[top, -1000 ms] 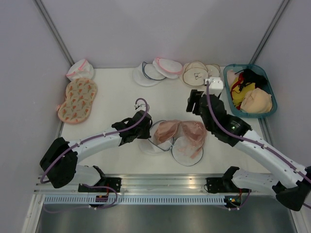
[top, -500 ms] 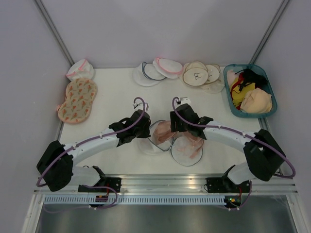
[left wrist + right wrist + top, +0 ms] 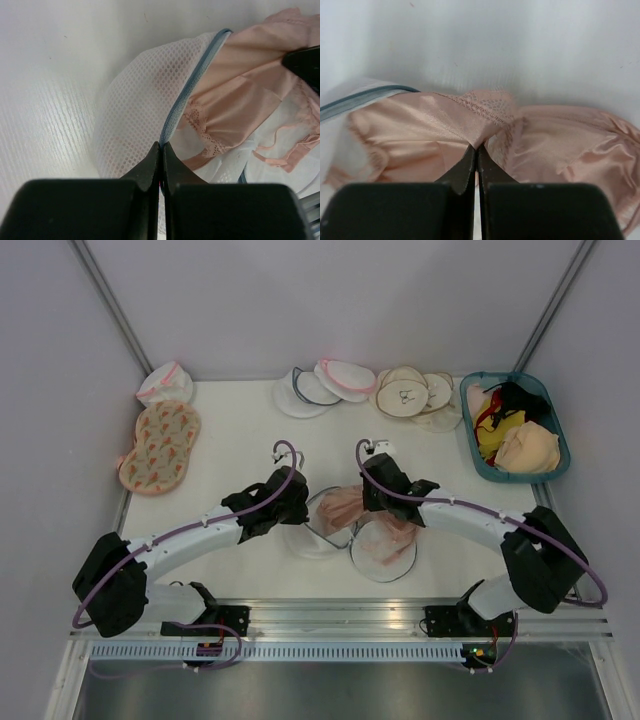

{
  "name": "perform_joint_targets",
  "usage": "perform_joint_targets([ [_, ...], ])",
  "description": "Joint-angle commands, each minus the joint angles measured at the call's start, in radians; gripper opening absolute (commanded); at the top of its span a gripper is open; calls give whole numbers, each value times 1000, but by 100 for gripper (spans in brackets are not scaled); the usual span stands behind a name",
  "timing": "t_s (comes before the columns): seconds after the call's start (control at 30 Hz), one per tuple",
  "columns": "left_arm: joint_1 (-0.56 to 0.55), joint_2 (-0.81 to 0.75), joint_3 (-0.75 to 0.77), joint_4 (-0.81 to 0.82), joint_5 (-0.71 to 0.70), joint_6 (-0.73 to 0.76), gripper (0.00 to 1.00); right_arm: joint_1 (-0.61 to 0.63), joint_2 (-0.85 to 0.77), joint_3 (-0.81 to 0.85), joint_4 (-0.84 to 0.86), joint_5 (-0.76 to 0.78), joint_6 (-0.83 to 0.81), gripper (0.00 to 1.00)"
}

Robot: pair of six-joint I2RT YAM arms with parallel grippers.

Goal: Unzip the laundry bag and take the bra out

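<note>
The right pincer (image 3: 476, 148) has swung in and shut on a fold of the bra (image 3: 415, 132) at its tips, in the open bag (image 3: 132, 112) whose rim the left pincer (image 3: 161, 146) pinches: ready, likely, to pull out.

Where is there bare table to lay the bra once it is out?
Bare table lies between the orange-patterned bag and the left arm, and between the laundry bag and the back row of bags. The basket is crowded.

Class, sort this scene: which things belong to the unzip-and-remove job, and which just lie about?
In the job: laundry bag, bra, left end effector, right end effector.
Lying about: orange-patterned bag, beige round bags, teal basket, spare mesh bags.
</note>
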Motion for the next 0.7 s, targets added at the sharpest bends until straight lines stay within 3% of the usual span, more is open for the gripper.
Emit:
perform_joint_targets([
  [0.0,-1,-18,0,6,-6,-27,2,-5,-151,36,-25,4,-16,0],
  [0.17,-1,-4,8,6,-10,-24,2,-3,-320,105,-123,-20,-26,0],
  [0.4,1,1,9,5,-22,-20,2,-22,-470,220,-191,88,-54,0],
  [0.5,1,5,12,3,-23,-18,2,-35,-464,295,-216,185,-103,0],
  [0.67,1,5,20,-2,-16,-12,2,-74,-372,450,-268,487,-181,0],
])
